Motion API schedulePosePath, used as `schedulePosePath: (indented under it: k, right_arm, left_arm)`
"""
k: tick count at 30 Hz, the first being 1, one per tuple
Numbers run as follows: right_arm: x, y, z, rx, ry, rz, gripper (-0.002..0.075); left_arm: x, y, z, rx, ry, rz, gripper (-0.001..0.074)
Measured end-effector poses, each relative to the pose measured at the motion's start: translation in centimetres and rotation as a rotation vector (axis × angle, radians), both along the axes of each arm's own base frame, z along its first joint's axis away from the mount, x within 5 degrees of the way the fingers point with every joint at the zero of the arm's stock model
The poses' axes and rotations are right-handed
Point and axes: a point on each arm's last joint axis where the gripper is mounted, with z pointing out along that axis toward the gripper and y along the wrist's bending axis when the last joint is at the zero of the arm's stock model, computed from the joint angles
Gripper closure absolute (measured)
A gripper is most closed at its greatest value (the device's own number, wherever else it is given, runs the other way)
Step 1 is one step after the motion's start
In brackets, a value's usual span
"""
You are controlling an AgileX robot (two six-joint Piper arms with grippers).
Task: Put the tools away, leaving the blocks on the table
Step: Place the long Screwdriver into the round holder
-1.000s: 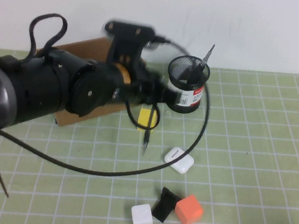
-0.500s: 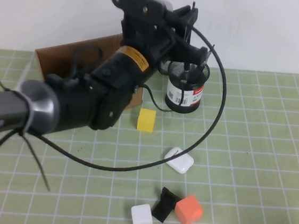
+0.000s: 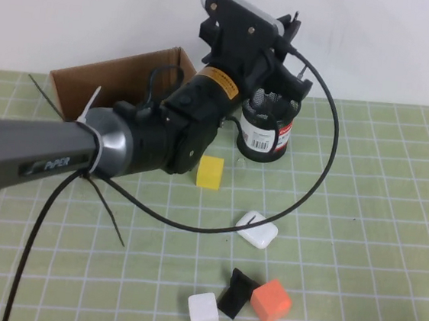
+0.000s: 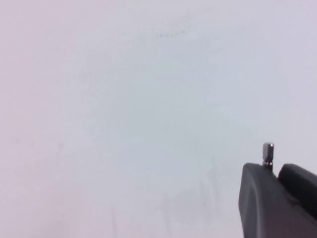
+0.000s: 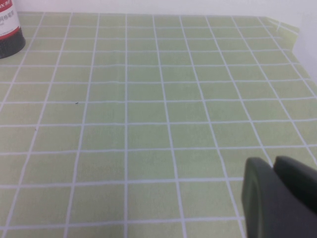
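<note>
High view: left hand (image 3: 294, 42), closed, above mesh cup (image 3: 268, 128).

The left arm (image 3: 164, 125) hides much of the mesh cup (image 3: 267, 131).

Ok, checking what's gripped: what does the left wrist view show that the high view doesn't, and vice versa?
Left wrist only: a close look at the metal tip poking from the shut left gripper, against bare wall. High only: mesh cup by that gripper, cardboard box, yellow block, white block, orange block, white case. Both: the left gripper and the tip. The right gripper shows in neither; its own view puts it low over the table.
</note>
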Motion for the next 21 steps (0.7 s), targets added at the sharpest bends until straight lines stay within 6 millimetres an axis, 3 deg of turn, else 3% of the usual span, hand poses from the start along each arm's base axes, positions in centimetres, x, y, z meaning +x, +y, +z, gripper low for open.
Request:
schedulePosePath:
  k: [8, 15, 21]
  right_arm:
    - [0.0, 0.0, 0.0, 0.000, 0.000, 0.000, 0.0733]
    - [0.0, 0.0, 0.0, 0.000, 0.000, 0.000, 0.0733]
    - [0.0, 0.0, 0.0, 0.000, 0.000, 0.000, 0.0733]
  left_arm:
    - [0.7, -0.5, -0.9, 0.091, -0.039, 0.011, 0.0705]
    - [1.0, -0.7, -1.9, 0.120, -0.033, 0.019, 0.0613]
    - [1.4, -0.1, -1.9, 0.066, 0.021, 0.096, 0.0594]
